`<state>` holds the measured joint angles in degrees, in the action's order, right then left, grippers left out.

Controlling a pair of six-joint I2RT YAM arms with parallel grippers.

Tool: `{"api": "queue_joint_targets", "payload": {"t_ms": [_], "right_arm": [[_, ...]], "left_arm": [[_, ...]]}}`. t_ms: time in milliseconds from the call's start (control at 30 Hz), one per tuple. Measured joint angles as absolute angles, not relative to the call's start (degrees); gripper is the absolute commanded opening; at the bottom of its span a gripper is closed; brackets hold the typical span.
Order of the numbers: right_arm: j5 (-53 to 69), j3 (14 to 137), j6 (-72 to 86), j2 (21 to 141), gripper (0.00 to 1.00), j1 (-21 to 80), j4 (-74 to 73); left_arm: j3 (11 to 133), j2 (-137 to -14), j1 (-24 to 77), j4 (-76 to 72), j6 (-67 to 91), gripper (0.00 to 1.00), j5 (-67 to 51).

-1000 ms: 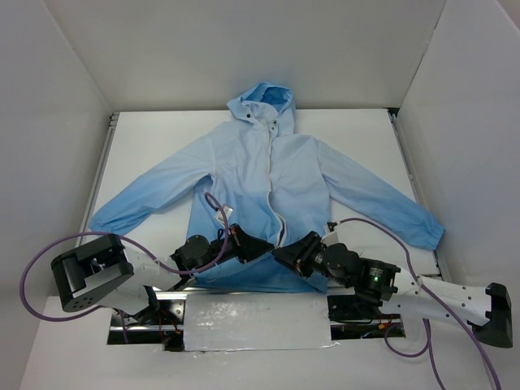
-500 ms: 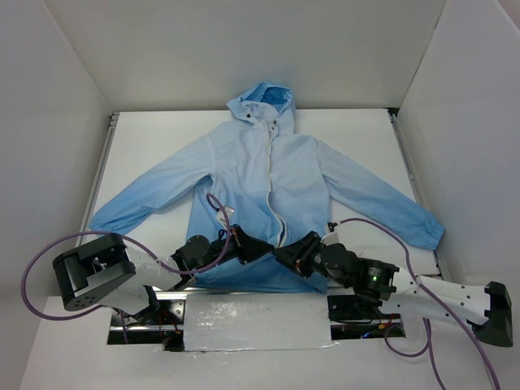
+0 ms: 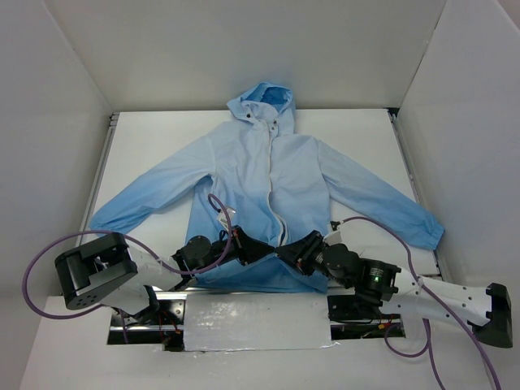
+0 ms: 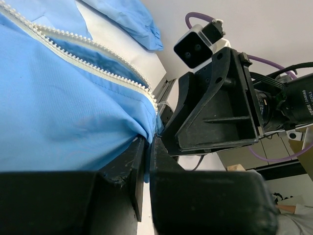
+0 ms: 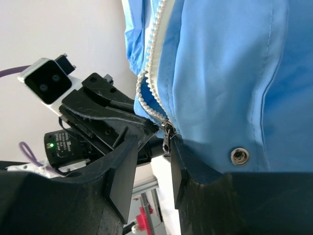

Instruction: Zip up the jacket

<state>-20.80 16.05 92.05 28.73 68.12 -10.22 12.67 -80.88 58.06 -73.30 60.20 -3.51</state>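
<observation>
The sky-blue hooded jacket (image 3: 268,175) lies flat on the white table, hood at the far side, its white zipper (image 3: 275,195) open along the front. My left gripper (image 3: 258,246) is at the hem by the zipper's bottom. In the left wrist view it (image 4: 149,142) is shut on the jacket's hem fabric (image 4: 73,112). My right gripper (image 3: 286,252) faces it from the right, jaws open. In the right wrist view (image 5: 151,147) the dark zipper pull (image 5: 167,139) hangs at the bottom of the teeth, against the inner face of the right finger (image 5: 181,166).
White enclosure walls (image 3: 65,97) stand on three sides. Purple cables (image 3: 32,272) loop from both arms. A foil-taped rail (image 3: 256,321) runs along the near edge. A metal snap (image 5: 239,155) sits on the hem beside my right finger. The sleeves (image 3: 138,203) spread outward.
My right gripper has held nearly still by the zipper's bottom. The left gripper has held its place on the hem.
</observation>
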Motion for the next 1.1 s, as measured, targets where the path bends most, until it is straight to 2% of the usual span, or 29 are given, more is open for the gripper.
{"api": "queue_joint_targets", "payload": {"t_ms": [133, 367, 433, 500, 533, 833, 1100], "right_arm": [[-20.8, 16.0, 91.6, 29.2, 0.33, 68.1, -10.2], [-21.1, 14.5, 91.6, 28.5, 0.12, 68.1, -10.1], [-21.2, 14.3, 91.8, 28.3, 0.1, 68.1, -10.1], [-21.3, 14.3, 91.9, 28.1, 0.01, 68.1, -10.1], [-21.3, 14.3, 91.8, 28.1, 0.0, 68.1, -10.1], [-21.6, 14.2, 91.2, 27.0, 0.0, 68.1, -10.0], [-23.5, 13.4, 87.2, 21.4, 0.0, 68.4, -10.1]], "left_arm": [[12.7, -80.9, 58.1, -73.3, 60.2, 0.0, -3.5], [12.7, -80.9, 58.1, -73.3, 60.2, 0.0, -3.5], [12.7, -80.9, 58.1, -73.3, 60.2, 0.0, -3.5], [12.7, -80.9, 58.1, -73.3, 60.2, 0.0, -3.5], [12.7, -80.9, 58.1, -73.3, 60.2, 0.0, -3.5], [12.7, -80.9, 58.1, -73.3, 60.2, 0.0, -3.5], [14.0, -80.9, 58.2, -73.8, 60.2, 0.0, -4.0]]}}
